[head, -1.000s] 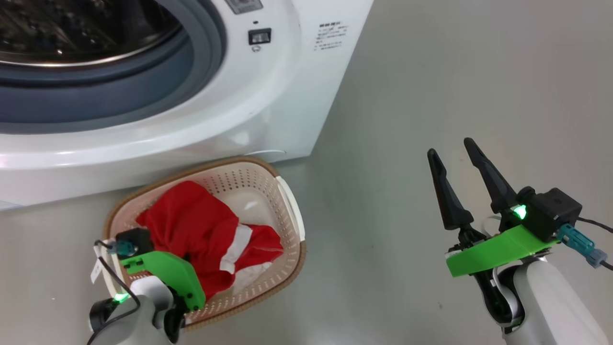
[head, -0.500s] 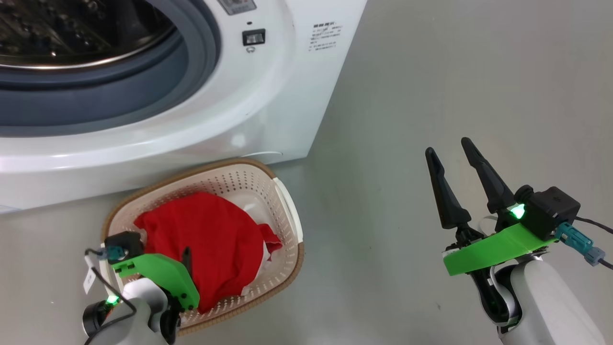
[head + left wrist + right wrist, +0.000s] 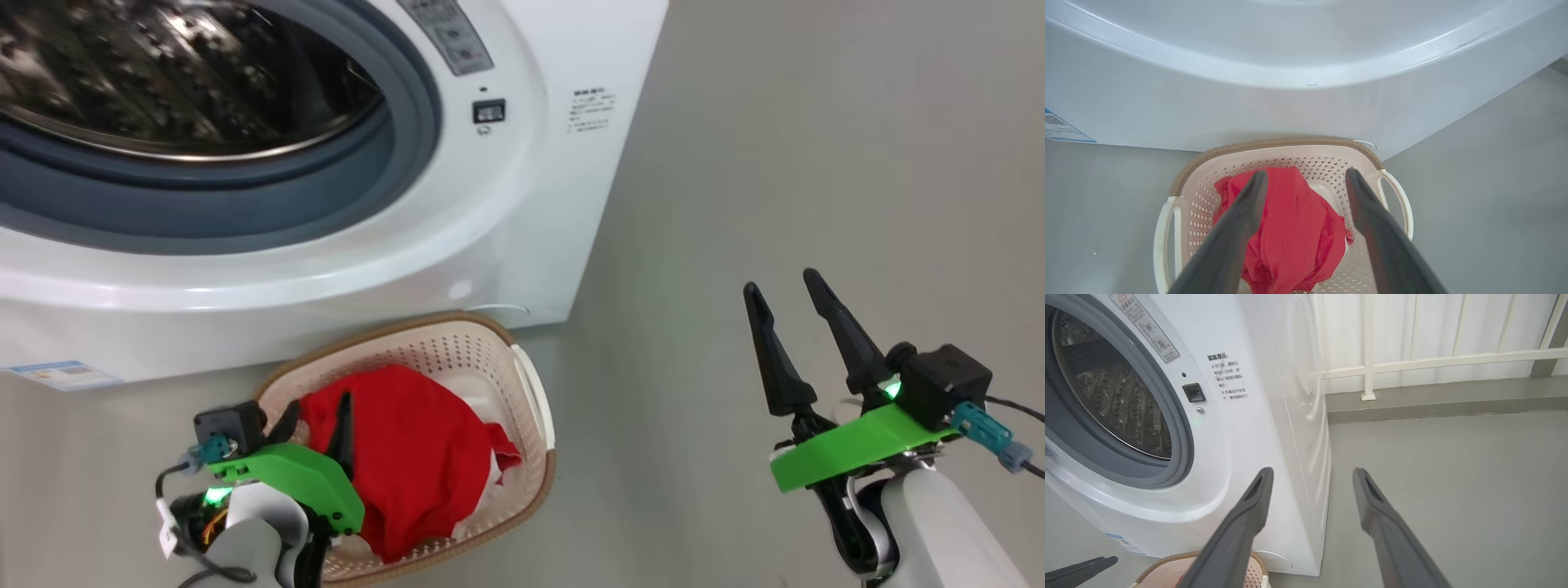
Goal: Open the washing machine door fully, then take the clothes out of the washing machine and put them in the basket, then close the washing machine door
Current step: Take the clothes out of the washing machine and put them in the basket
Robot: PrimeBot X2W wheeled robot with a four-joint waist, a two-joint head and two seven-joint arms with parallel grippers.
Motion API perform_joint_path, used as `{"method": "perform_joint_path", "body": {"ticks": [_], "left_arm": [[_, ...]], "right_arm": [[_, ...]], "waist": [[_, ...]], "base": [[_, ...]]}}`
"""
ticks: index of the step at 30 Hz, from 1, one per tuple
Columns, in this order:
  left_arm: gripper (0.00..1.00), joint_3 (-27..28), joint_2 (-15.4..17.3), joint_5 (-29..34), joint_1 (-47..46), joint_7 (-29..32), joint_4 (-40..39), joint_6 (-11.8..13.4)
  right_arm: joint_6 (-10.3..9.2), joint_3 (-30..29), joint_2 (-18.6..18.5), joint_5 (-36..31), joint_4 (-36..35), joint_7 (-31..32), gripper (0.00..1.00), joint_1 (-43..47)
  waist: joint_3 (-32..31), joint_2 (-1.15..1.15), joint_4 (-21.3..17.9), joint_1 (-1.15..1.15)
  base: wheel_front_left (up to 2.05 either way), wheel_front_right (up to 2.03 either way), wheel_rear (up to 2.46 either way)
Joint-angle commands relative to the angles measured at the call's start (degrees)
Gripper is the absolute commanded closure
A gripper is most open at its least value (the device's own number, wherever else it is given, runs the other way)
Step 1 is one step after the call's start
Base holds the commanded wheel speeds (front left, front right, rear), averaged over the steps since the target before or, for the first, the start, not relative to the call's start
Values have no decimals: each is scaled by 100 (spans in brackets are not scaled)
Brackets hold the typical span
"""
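Now that my left gripper [image 3: 1306, 175] has let go, its fingers spread wide above the basket [image 3: 424, 322], the red clothes [image 3: 408, 457] lie heaped inside it, so unloading seems done. My right gripper [image 3: 780, 282] hangs open over bare floor [image 3: 775, 147], free to swing. Beyond, the washing machine [image 3: 506, 204] stands just behind the basket's far rim. Its drum [image 3: 163, 73] looks empty, though glare obscures it.

Left claw [image 3: 317, 411] spread wide, pointing forward and down; right claw [image 3: 780, 284] likewise spread, empty.

Bright, even light; soft shadows
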Motion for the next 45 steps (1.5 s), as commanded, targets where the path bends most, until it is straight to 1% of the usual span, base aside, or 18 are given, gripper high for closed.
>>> {"method": "perform_joint_path", "body": {"ticks": [1, 7, 12, 17, 20, 28, 35, 45], "left_arm": [[0, 223, 164, 135, 252, -75, -407, 16], [0, 654, 143, 585, 903, -76, -1801, 9], [0, 960, 98, 1034, 1365, -77, -2841, 4], [0, 1144, 67, 1447, 1793, -77, -3675, -52], [0, 1271, 55, 1583, 2054, -77, -4057, -60], [0, 1492, 42, 1783, 2643, -77, -4650, -45], [0, 1741, 40, 1815, 2960, -77, -5066, -7], [0, 1914, 37, 1838, 3237, -77, -5136, 31]], "right_arm": [[36, 59, -45, -126, -116, -37, 0, 94], [36, -32, -44, -254, -119, -37, 0, 230], [36, -95, -26, -374, -155, -37, 0, 319], [36, -185, -4, -517, -122, -37, 0, 420], [36, -211, 27, -577, -151, -37, 0, 494], [36, -319, 40, -612, -195, -37, 0, 724], [36, -484, 41, -628, -315, -37, 0, 870], [36, -587, 5, -625, -375, -37, 0, 1054]], "waist": [[-297, 0, 252, 0], [-608, 0, 436, 0], [-866, 0, 514, 0], [-1141, 0, 535, 0], [-1310, 0, 538, 0], [-1702, 0, 554, 0], [-1804, 0, 574, 0], [-1972, 0, 482, 0]], "base": [[0, 0, 0], [0, 0, 0], [0, 0, 0], [0, 0, 0], [0, 0, 0], [0, 0, 0], [0, 0, 0], [0, 0, 0]]}}
